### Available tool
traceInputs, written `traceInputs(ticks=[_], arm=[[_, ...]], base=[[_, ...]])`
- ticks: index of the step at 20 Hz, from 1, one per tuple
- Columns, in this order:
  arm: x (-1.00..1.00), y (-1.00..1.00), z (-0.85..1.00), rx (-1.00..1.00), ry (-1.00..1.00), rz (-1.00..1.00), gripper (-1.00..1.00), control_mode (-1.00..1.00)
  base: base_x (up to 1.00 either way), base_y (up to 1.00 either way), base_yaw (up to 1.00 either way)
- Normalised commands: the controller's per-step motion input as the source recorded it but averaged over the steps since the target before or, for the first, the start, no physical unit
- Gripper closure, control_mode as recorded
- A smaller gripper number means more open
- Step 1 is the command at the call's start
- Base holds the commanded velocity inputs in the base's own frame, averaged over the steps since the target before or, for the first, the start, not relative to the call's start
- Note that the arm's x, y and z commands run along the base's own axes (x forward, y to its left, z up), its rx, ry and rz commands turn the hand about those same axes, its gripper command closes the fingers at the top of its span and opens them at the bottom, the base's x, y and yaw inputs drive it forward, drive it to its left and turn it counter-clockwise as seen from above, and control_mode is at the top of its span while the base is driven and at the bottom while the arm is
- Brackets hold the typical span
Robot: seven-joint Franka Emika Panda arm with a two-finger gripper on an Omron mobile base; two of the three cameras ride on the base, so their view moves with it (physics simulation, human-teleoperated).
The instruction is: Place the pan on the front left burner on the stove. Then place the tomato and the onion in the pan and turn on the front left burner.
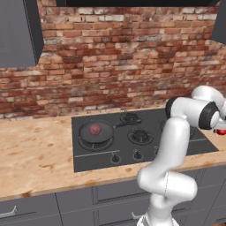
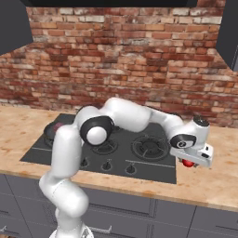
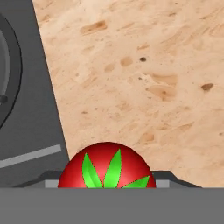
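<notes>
Kitchen, black stove set in wooden counter, brick wall, grey cabinets

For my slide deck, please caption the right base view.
Arm reaches right of the stove, pincer at the tomato above the counter.

Arm: glossy white rounded tubular links, thick and smooth, with dark grey to black bands and round caps at the joints; the largest dark cap sits on the bulbous joint above the stove. Base column is white, swelling into a rounded shoulder segment in front of the counter. Hand: white boxy block below a wrist with a dark ring and small dark top disc.
</notes>
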Motion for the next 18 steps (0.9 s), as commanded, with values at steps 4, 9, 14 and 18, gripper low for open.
traceInputs(ticks=[4, 9, 14, 18], arm=[[-0.17, 0.33, 0.59, 0.00, -0.03, 0.00, 1.00, -1.00], [-0.08, 0.60, 0.60, 0.00, -0.04, 0.00, 1.00, -1.00], [0.00, 0.74, 0.52, -0.02, -0.05, 0.00, 1.00, -1.00], [0.00, 0.82, 0.27, -0.04, -0.01, 0.00, 1.00, -1.00]], base=[[0.00, 0.00, 0.00], [0.00, 0.00, 0.00], [0.00, 0.00, 0.00], [0.00, 0.00, 0.00]])
